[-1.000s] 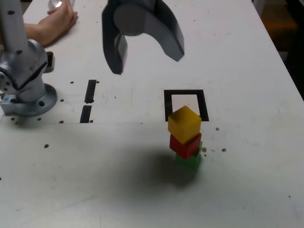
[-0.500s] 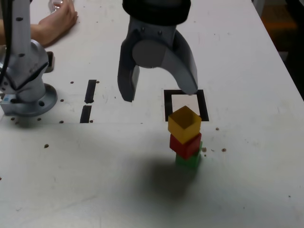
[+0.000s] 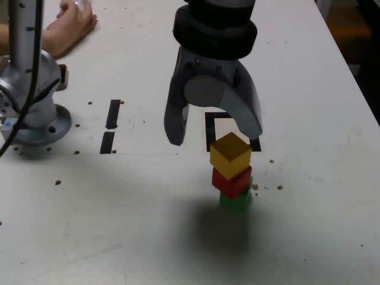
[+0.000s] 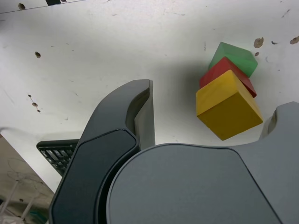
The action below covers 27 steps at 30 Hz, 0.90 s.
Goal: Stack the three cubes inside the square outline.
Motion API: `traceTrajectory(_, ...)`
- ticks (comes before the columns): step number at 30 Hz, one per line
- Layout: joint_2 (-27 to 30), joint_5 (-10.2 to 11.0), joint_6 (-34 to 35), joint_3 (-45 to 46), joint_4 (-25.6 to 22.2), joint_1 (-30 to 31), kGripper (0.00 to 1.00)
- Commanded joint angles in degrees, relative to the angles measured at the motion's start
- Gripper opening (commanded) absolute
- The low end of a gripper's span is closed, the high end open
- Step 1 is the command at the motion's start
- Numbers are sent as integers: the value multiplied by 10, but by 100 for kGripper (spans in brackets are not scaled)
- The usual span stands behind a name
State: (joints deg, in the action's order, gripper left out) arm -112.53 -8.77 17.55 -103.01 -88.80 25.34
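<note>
Three solid-coloured cubes, yellow over red over green, stand stacked; my grey gripper hovers nearby, jaws spread wide.

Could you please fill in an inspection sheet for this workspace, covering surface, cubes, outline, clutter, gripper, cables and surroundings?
Surface: white table, marked with small brown spots and scratches.
Cubes: yellow on red on green, each turned differently.
Outline: black square border, partly hidden; in the exterior view the green cube stands nearer the camera, outside it.
Clutter: two black strips on the table.
Gripper: open, holding nothing.
Cables: one black cable at the exterior view's left.
Surroundings: a person's hand on the table at the exterior view's upper left.
</note>
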Motion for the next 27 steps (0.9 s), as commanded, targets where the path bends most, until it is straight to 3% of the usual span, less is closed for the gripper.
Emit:
traceTrajectory(1,-6,2,1,-4,1,1,91)
traceTrajectory(15,-41,3,0,-18,16,2,90)
traceTrajectory(27,-60,2,1,-22,21,1,83)
